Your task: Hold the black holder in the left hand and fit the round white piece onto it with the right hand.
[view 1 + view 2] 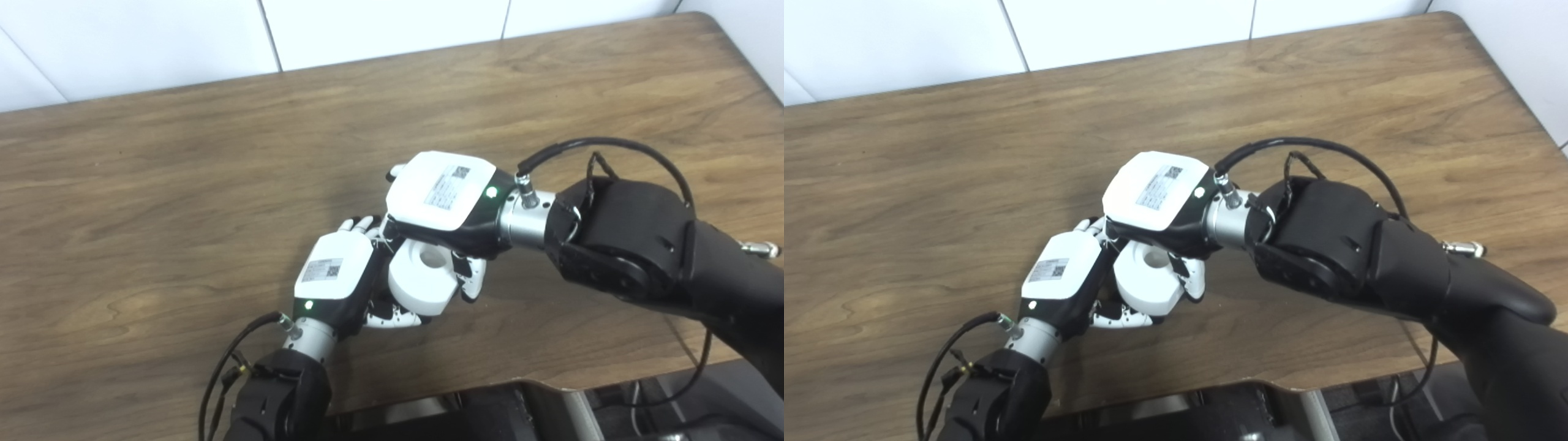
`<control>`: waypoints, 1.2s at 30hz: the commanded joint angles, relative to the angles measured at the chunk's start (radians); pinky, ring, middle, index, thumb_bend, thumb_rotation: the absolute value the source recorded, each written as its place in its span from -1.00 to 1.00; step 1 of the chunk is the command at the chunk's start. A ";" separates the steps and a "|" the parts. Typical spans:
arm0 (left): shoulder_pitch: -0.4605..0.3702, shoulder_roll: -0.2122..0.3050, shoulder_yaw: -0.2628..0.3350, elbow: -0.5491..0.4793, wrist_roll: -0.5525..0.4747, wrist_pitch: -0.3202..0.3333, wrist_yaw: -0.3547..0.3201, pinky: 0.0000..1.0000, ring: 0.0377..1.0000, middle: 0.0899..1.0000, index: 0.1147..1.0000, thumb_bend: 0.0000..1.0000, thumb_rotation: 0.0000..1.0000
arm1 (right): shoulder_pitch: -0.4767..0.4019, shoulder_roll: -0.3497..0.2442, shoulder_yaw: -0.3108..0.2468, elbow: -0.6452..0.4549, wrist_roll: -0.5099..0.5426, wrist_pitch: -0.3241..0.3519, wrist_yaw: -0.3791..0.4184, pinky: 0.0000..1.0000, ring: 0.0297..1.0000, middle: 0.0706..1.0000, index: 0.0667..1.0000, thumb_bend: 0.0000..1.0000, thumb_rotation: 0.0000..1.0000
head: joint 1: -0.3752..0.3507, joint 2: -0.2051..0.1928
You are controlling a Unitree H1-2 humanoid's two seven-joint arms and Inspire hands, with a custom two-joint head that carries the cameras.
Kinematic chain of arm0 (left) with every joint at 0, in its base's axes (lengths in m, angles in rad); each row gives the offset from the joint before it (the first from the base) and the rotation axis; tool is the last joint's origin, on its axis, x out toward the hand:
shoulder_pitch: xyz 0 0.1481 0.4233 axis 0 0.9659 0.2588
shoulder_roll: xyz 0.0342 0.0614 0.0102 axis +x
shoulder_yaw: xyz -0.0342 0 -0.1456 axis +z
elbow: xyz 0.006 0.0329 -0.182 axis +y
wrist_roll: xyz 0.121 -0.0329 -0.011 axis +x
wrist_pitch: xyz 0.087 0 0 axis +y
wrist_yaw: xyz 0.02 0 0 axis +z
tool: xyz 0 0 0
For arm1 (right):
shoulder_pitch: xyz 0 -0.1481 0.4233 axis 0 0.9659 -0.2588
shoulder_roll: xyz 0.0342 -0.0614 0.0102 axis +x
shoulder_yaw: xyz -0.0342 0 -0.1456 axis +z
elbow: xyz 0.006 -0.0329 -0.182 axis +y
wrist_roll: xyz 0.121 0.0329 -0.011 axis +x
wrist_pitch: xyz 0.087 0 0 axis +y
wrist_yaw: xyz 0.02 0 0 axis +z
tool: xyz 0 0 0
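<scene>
The round white piece (422, 278), a thick ring with a centre hole, is held between my two hands near the table's front middle. My right hand (441, 196) comes over it from the right, with fingers and thumb (473, 278) closed around its rim. From the lower left, my left hand (334, 272) has its fingers (392, 317) curled beneath the ring. They close on something dark that I take for the black holder. The ring and both hands hide almost all of the holder. The same cluster appears in the right eye view, with the round white piece (1148, 282) at its centre.
The wooden table (184, 184) spreads wide to the left and behind the hands. Its front edge (551, 383) lies just below them. A white tiled wall (153, 43) runs along the back. A black cable (612, 144) loops over the right wrist.
</scene>
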 commanded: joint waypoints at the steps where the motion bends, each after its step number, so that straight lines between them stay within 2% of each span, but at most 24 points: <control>1: -0.004 -0.017 -0.018 0.001 0.012 -0.002 -0.016 0.94 0.88 0.63 -0.16 0.03 -0.88 | -0.022 0.007 -0.009 -0.013 -0.015 0.046 0.105 0.86 0.25 -0.09 -0.13 0.06 -1.00 | 0.000 0.002; 11: -0.002 -0.030 -0.024 0.000 0.029 0.001 -0.022 0.94 0.87 0.62 -0.16 0.03 -0.88 | 0.005 0.036 -0.032 -0.003 -0.017 0.046 0.105 1.00 0.29 -0.04 -0.18 0.06 -1.00 | 0.009 0.006; 21: 0.000 -0.040 -0.030 0.003 0.029 -0.003 -0.013 0.92 0.84 0.59 -0.16 0.03 -0.89 | 0.002 0.039 -0.035 0.011 -0.016 0.046 0.104 0.89 0.27 -0.02 -0.19 0.05 -1.00 | 0.016 0.010; 26: 0.000 -0.046 -0.032 0.003 0.033 -0.001 -0.012 0.92 0.84 0.59 -0.16 0.03 -0.89 | 0.005 0.040 -0.035 0.014 -0.016 0.046 0.104 0.90 0.20 -0.08 -0.14 0.06 -1.00 | 0.018 0.012; 30: 0.001 -0.051 -0.032 0.000 0.030 0.001 -0.015 0.93 0.85 0.60 -0.16 0.03 -0.89 | 0.007 0.045 -0.036 0.016 -0.014 0.046 0.104 0.92 0.24 -0.04 -0.18 0.06 -1.00 | 0.019 0.016; 36: 0.002 -0.055 -0.035 -0.001 0.035 0.004 -0.015 0.93 0.84 0.60 -0.16 0.03 -0.89 | 0.007 0.055 -0.007 0.012 -0.039 0.047 0.105 0.87 0.13 -0.13 -0.10 0.06 -1.00 | 0.017 0.018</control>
